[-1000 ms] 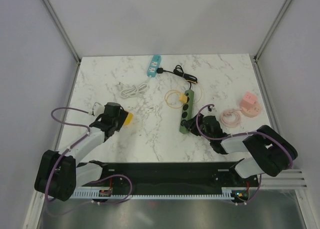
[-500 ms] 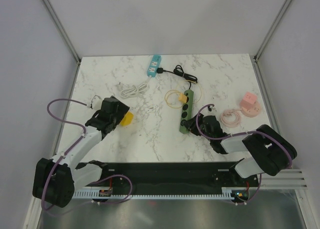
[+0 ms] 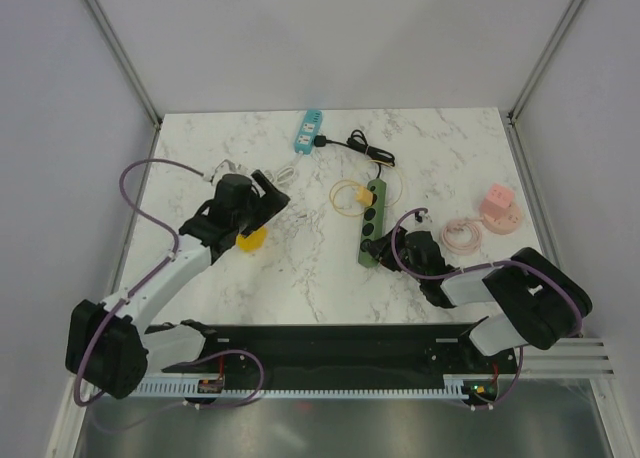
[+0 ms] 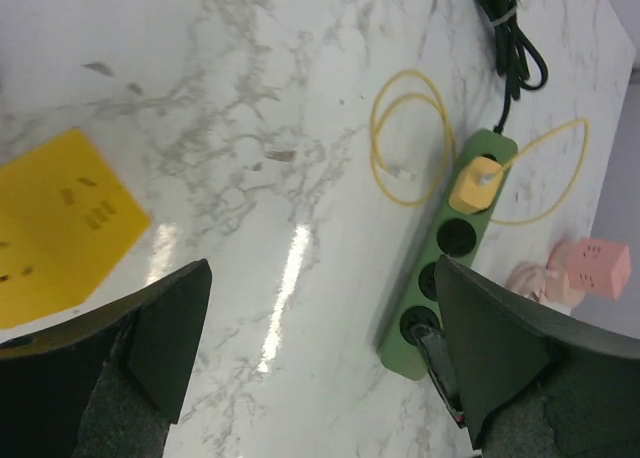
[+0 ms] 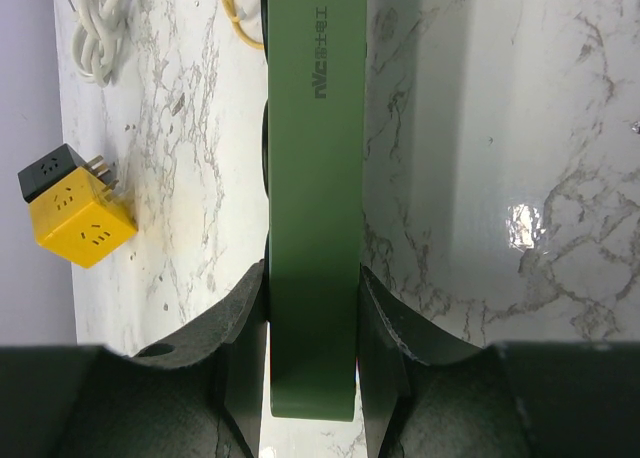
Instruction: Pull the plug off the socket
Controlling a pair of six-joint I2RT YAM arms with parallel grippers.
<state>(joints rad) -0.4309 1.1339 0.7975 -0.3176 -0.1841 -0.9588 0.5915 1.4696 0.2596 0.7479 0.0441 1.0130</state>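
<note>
Top view: right gripper [image 3: 376,249] clamps the power strip [image 3: 374,206] mid-frame on the marble surface [image 3: 450,158], pale walls [image 3: 330,38] around, left gripper [image 3: 268,190] wide open center-left; left wrist: yellow plug [image 4: 473,183] still socketed upper right, so next reach over and pinch it; right wrist: strip pinned center.

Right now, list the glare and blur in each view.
Left wrist: yellow cube blurred, glare streak on the marble table. Right wrist: green power strip sharp, bright glare spot on the marble beside it. Top: even light, no strong glare.
</note>
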